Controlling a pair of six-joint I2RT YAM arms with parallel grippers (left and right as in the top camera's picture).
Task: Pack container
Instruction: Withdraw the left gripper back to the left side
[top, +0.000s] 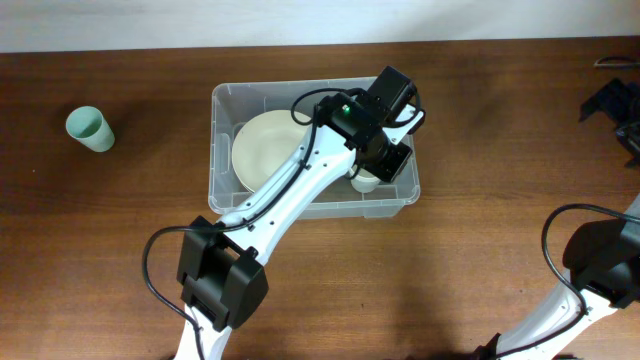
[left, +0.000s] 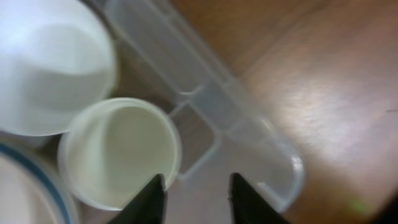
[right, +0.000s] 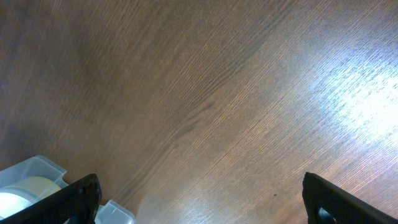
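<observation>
The clear container (top: 216, 150) stands at mid-table. My left arm reaches into its right end, where the left gripper (top: 384, 168) hangs over a small cream cup (top: 364, 183). In the left wrist view the cup (left: 118, 152) stands upright by the container's wall (left: 205, 93). The left gripper (left: 196, 199) is open with nothing between its fingers, and the left fingertip (left: 152, 196) overlaps the cup's rim. A white bowl (left: 50, 68) and a blue-rimmed dish (left: 15, 186) lie beside the cup. My right gripper (right: 202, 199) is wide open over bare table.
A large cream plate (top: 265, 145) fills the container's left half. A mint-green cup (top: 90, 128) stands alone on the wood at far left. My black right gripper is at the right edge. The container's corner (right: 31, 174) shows beside my right gripper's left finger.
</observation>
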